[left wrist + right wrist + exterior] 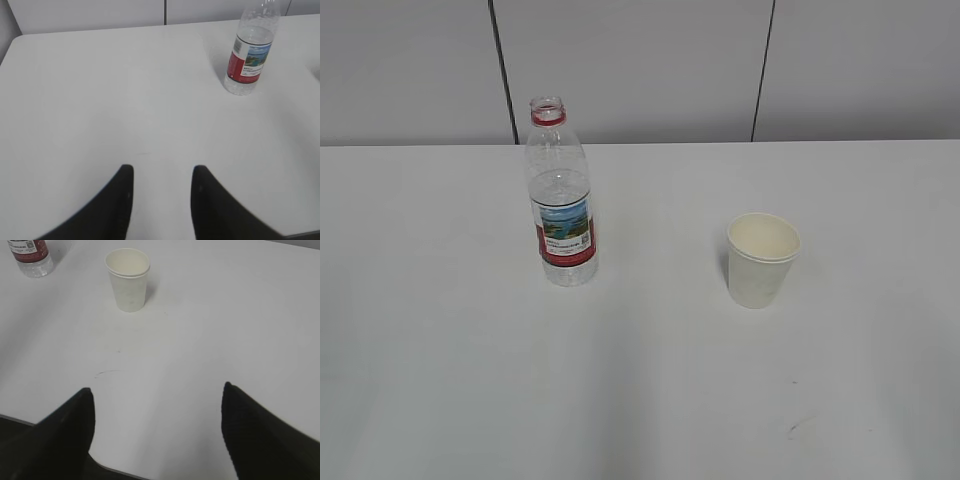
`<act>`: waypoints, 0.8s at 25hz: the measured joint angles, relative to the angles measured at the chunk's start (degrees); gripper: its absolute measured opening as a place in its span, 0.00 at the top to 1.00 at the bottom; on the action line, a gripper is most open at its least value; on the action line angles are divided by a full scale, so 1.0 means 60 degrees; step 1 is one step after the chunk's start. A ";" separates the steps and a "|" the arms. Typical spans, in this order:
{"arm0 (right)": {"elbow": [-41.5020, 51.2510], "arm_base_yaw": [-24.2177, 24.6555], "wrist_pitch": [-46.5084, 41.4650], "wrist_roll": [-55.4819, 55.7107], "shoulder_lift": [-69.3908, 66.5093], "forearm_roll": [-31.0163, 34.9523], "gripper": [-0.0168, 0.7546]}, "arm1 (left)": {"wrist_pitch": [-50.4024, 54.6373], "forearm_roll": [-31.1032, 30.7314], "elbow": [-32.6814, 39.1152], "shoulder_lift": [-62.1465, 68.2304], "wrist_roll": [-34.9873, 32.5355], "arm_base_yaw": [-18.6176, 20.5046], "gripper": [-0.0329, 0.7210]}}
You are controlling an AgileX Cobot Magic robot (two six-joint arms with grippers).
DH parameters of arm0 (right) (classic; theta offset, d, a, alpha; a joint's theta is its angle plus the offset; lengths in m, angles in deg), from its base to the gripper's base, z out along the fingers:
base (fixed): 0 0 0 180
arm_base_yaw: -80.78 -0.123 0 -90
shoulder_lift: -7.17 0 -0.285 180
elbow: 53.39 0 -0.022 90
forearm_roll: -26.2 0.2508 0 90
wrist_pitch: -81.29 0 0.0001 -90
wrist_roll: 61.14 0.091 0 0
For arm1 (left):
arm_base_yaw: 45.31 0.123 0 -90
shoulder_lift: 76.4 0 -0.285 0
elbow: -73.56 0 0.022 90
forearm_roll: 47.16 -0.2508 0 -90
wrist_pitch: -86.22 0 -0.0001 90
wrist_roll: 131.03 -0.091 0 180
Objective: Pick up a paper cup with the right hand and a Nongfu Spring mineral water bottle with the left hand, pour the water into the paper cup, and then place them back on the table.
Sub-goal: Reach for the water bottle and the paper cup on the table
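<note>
The Nongfu Spring mineral water bottle (561,200) stands upright and uncapped on the white table (640,380), left of centre, with water (560,186) partway up it. It also shows in the left wrist view (251,52) and the right wrist view (31,254). The paper cup (761,259) stands upright and empty to its right, and shows in the right wrist view (128,279). My left gripper (162,172) is open and empty, well short of the bottle. My right gripper (157,390) is open wide and empty, near the table's front edge, short of the cup. Neither arm shows in the exterior view.
A small dark scuff mark (792,428) lies on the table at the front right, also in the right wrist view (107,372). A grey panelled wall (640,65) runs behind the table's far edge.
</note>
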 joint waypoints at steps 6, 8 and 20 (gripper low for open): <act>0.0000 0.0000 0.0000 0.0000 0.0000 0.0014 0.22 | 0.0000 -0.0075 0.0000 0.0000 0.0000 0.0000 0.57; 0.0000 0.0000 0.0000 0.0000 0.0000 0.0014 0.22 | 0.0000 -0.0075 0.0000 0.0000 0.0000 0.0000 0.49; -0.0060 0.0000 0.2086 -0.0160 -0.0126 0.0014 0.22 | 0.0000 -0.0276 0.0000 0.0000 0.0000 0.0000 0.29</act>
